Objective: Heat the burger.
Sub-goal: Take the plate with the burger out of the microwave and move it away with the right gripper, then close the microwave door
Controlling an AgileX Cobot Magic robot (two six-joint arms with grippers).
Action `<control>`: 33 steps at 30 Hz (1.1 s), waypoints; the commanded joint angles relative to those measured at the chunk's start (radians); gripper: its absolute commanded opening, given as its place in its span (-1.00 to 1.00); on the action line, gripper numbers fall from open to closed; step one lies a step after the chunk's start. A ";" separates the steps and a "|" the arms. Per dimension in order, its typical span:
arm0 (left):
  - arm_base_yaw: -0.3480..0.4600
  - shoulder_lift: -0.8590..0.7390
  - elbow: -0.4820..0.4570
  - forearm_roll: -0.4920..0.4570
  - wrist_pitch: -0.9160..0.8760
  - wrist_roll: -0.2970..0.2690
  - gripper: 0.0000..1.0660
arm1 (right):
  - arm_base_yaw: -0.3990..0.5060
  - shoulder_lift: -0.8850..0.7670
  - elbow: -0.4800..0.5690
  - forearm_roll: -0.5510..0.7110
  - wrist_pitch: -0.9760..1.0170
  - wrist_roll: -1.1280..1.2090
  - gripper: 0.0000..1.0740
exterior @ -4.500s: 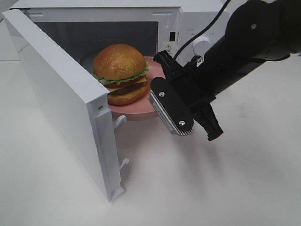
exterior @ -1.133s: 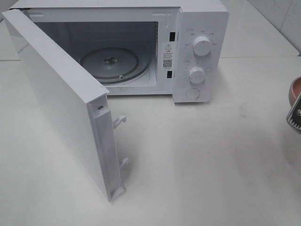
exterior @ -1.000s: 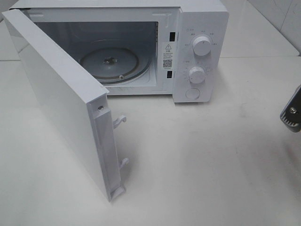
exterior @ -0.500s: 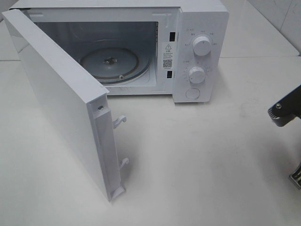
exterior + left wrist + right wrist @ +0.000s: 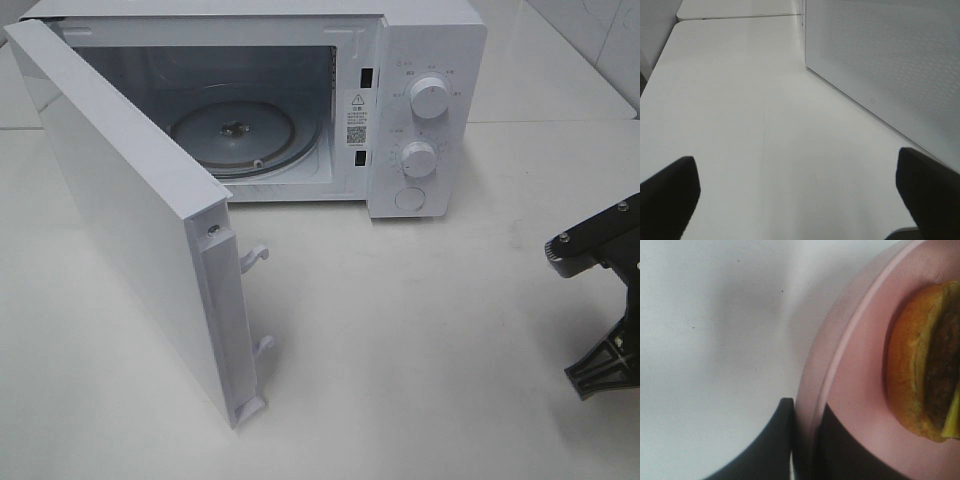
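While standing at the upper left of the high frame with door swung wide, shows a bare glass turntable (image 5: 232, 136): boxy white microwave (image 5: 420, 110). Right gripper (image 5: 807, 440), black, at the right edge, pinched nearly closed on the rim of a round pink plate (image 5: 840, 370). Atop that plate, golden-bunned small burger (image 5: 922, 365). Left gripper (image 5: 800, 195), black fingers spread fully, holding nothing.

White box-shaped microwave oven (image 5: 420, 60) with grey glass turntable (image 5: 232, 135) and dot-perforated door panel (image 5: 890, 65); pale pink round plate (image 5: 860, 390); golden-brown bunned burger (image 5: 912, 375); black right gripper (image 5: 807, 440); white tabletop (image 5: 420, 350).
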State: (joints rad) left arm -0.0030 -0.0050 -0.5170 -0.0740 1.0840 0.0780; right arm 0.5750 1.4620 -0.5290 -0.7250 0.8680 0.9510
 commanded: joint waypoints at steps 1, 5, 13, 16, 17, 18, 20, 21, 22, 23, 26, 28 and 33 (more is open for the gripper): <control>0.002 -0.005 -0.001 -0.004 -0.012 -0.006 0.88 | -0.002 0.051 -0.006 -0.069 0.010 0.055 -1.00; 0.002 -0.005 -0.001 -0.004 -0.012 -0.006 0.88 | -0.002 0.114 -0.006 -0.075 -0.016 0.083 -1.00; 0.002 -0.005 -0.001 -0.004 -0.012 -0.006 0.88 | -0.002 0.225 -0.006 -0.120 -0.071 0.188 -0.98; 0.002 -0.005 -0.001 -0.004 -0.012 -0.006 0.88 | -0.002 0.263 -0.006 -0.133 -0.078 0.246 -0.96; 0.002 -0.005 -0.001 -0.004 -0.012 -0.006 0.88 | -0.002 0.263 -0.006 -0.133 -0.078 0.246 -0.96; 0.002 -0.005 -0.001 -0.004 -0.012 -0.006 0.88 | -0.002 0.278 -0.006 -0.132 -0.090 0.269 -0.93; 0.002 -0.005 -0.001 -0.004 -0.012 -0.006 0.88 | -0.002 0.289 -0.006 -0.128 -0.098 0.287 -0.88; 0.002 -0.005 -0.001 -0.004 -0.012 -0.006 0.88 | -0.002 0.293 -0.006 -0.127 -0.102 0.292 -0.84; 0.002 -0.005 -0.001 -0.004 -0.012 -0.006 0.88 | -0.002 0.293 -0.006 -0.127 -0.102 0.292 -0.84; 0.002 -0.005 -0.001 -0.004 -0.012 -0.006 0.88 | -0.002 0.293 -0.007 -0.122 -0.120 0.290 -0.75; 0.002 -0.005 -0.001 -0.004 -0.012 -0.006 0.88 | -0.002 0.293 -0.025 -0.094 -0.118 0.270 -0.56; 0.002 -0.005 -0.001 -0.004 -0.012 -0.006 0.88 | -0.002 0.293 -0.041 -0.064 -0.109 0.240 -0.40; 0.002 -0.005 -0.001 -0.004 -0.012 -0.006 0.88 | -0.002 0.270 -0.080 -0.009 -0.047 0.168 -0.12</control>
State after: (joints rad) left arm -0.0030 -0.0050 -0.5170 -0.0740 1.0840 0.0780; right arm 0.5750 1.7480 -0.5980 -0.7510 0.7870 1.1510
